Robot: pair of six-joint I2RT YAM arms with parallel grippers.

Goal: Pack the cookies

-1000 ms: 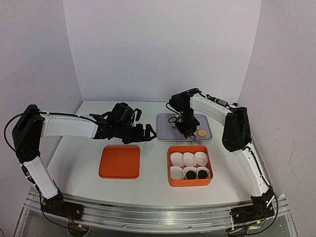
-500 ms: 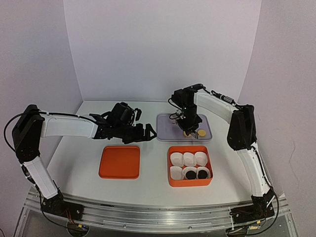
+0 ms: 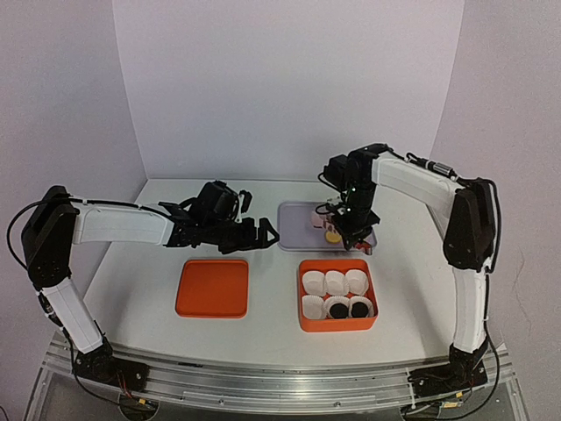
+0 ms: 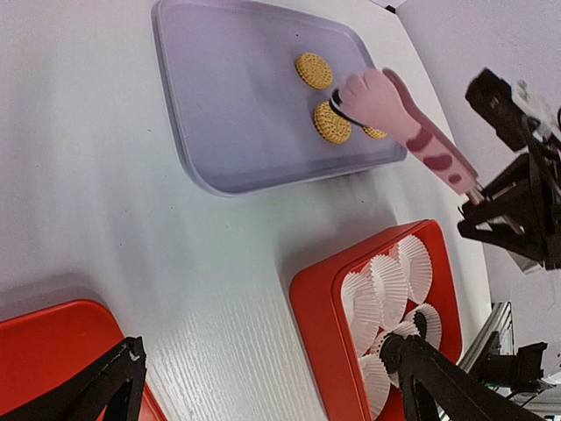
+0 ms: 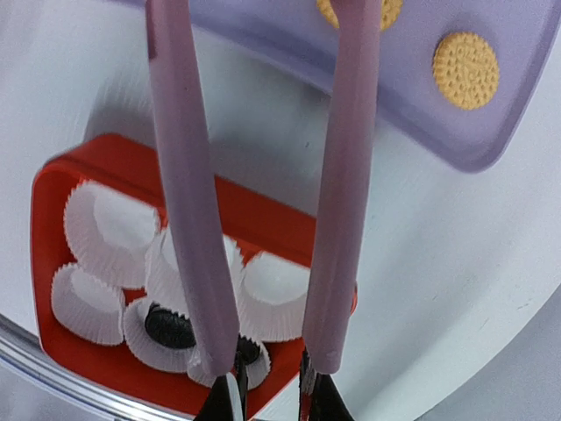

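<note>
From here the tabletop looks matt w/ no wood-grain texture. Tray: smooth satin plastic. Box: glossy plastic. Cups: pleated paper. Cookies: dotted, matt, rough-ish. Tongs: smooth plastic.

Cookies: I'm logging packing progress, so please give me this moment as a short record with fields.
packed: two dark cookies, each in a paper cup in the orange box
empty cups: four
held: third dark cookie, pinched in pink tongs over the lavender tray
on tray: three yellow cookies
right tool: shut on the tongs
left tool: open, holding nothing
lid: orange, off, lying left of the box
</note>
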